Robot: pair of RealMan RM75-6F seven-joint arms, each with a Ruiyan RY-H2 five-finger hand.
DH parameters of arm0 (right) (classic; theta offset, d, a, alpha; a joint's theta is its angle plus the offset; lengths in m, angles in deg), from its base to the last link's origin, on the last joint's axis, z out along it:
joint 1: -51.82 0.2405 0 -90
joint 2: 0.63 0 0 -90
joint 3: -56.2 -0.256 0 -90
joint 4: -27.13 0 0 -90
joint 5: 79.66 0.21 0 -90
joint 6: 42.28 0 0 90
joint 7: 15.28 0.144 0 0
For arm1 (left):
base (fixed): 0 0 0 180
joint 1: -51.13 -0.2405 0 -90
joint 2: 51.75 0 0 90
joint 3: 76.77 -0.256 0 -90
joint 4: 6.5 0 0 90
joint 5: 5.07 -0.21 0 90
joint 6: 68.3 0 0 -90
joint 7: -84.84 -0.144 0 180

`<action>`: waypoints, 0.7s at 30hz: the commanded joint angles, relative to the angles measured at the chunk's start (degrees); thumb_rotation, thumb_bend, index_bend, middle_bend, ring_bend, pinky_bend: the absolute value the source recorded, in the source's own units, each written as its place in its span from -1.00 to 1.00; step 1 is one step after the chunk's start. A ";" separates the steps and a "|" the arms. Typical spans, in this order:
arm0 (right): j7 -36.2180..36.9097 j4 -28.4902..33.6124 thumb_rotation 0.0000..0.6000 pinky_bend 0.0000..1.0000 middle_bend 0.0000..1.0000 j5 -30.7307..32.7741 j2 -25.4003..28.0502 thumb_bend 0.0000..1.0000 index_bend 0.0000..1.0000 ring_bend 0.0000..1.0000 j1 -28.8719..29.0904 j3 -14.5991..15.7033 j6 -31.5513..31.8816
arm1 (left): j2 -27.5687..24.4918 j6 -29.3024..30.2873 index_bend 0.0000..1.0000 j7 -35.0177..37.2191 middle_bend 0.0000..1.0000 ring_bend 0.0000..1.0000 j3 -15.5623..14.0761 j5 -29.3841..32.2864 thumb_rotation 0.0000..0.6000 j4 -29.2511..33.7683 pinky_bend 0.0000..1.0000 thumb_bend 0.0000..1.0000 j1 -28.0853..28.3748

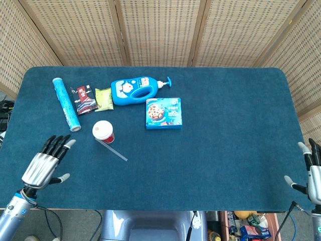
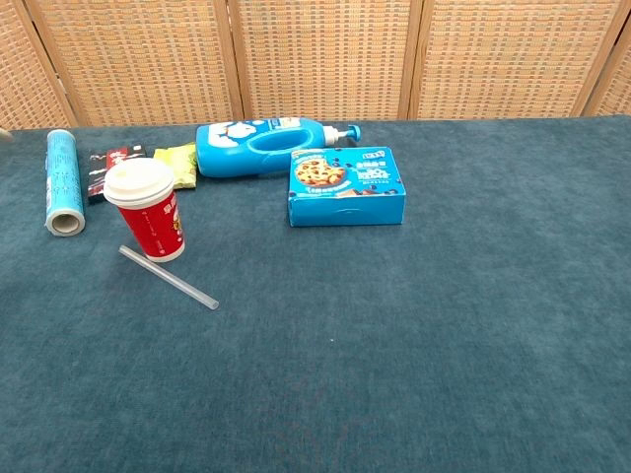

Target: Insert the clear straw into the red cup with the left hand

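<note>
The red cup (image 1: 104, 132) (image 2: 148, 210) with a white lid stands upright on the left part of the blue table. The clear straw (image 1: 112, 149) (image 2: 169, 278) lies flat on the cloth just in front of the cup, one end close to its base. My left hand (image 1: 44, 163) hovers over the table's front left area, fingers spread, holding nothing, well left of the straw. My right hand (image 1: 313, 170) is at the table's front right corner, fingers apart and empty. Neither hand shows in the chest view.
Behind the cup lie a blue tube (image 1: 66, 103), a dark packet (image 1: 84, 99), a green packet (image 1: 104, 98), a blue pump bottle (image 1: 136, 90) on its side and a blue cookie box (image 1: 163, 113). Wicker screens stand behind the table (image 1: 225, 140).
</note>
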 commanded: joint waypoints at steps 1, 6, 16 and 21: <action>-0.12 -0.01 1.00 -1.00 -1.00 0.36 0.05 -1.00 -1.00 -1.00 0.07 -0.19 -0.17 | 0.01 -8.05 -1.00 3.62 -1.00 -1.00 -1.88 -5.23 1.00 -2.39 -1.00 -0.67 6.34; -0.53 -0.21 1.00 -1.00 -1.00 0.97 -0.17 -1.00 -1.00 -1.00 0.15 -0.34 -0.44 | 1.26 -14.78 -0.98 7.20 -1.00 -1.00 -1.79 -7.90 1.00 -4.88 -1.00 -0.67 12.14; -3.15 -0.83 1.00 -1.00 -1.00 2.64 -1.38 -1.00 -1.00 -1.00 0.96 -0.47 -2.06 | 7.05 -29.21 -0.66 10.46 -1.00 -1.00 1.10 -6.88 1.00 -9.64 -1.00 -0.67 24.55; -3.89 -1.20 1.00 -1.00 -1.00 3.22 -1.83 -1.00 -1.00 -1.00 1.30 -0.43 -2.82 | 10.24 -32.24 -0.52 11.19 -1.00 -1.00 2.21 -4.02 1.00 -12.59 -1.00 -0.61 26.91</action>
